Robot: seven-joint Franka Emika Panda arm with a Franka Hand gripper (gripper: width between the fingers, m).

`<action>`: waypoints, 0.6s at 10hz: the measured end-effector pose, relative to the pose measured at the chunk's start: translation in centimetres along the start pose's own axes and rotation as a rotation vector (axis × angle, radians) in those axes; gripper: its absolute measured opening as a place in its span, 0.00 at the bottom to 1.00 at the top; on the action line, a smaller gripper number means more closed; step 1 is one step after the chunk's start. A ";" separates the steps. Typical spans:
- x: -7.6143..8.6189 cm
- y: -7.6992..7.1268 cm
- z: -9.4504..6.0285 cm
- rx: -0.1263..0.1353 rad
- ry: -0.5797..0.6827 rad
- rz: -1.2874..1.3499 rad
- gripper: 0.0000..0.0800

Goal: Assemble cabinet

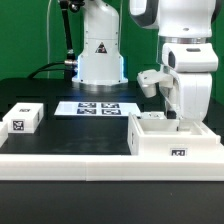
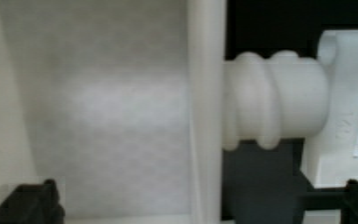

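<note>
The cabinet box [image 1: 170, 140] is a large white plastic box with a black-and-white tag on its front, at the exterior view's right. My gripper [image 1: 183, 120] reaches down into its open top. In the wrist view the box's white wall [image 2: 105, 110] fills most of the picture, and its edge runs between my dark fingertips [image 2: 30, 205]. The gripper [image 2: 188, 207] is open, the jaws standing wide apart on either side of that edge. A white ribbed knob [image 2: 270, 100] sticks out beside the wall. A smaller tagged white panel piece [image 1: 22, 120] lies at the exterior view's left.
The marker board [image 1: 98, 107] lies flat in front of the white robot base [image 1: 100, 55]. A long white ledge [image 1: 60, 162] runs along the table's front. A green backdrop stands behind.
</note>
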State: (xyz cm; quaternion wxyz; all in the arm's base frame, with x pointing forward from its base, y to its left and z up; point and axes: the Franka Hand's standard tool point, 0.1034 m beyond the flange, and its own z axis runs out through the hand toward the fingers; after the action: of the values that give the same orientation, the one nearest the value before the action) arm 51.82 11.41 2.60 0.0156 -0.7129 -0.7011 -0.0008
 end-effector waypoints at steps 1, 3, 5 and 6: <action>0.0 0.0 0.0 0.000 0.000 0.000 0.99; 0.3 -0.9 -1.2 0.001 -0.007 0.013 1.00; 1.2 -1.9 -2.9 -0.012 -0.007 0.027 1.00; 1.8 -2.6 -3.6 -0.022 -0.005 0.046 1.00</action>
State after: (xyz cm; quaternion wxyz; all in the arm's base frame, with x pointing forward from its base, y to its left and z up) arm 49.36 13.16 6.27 0.0061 -0.7291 -0.6844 -0.0065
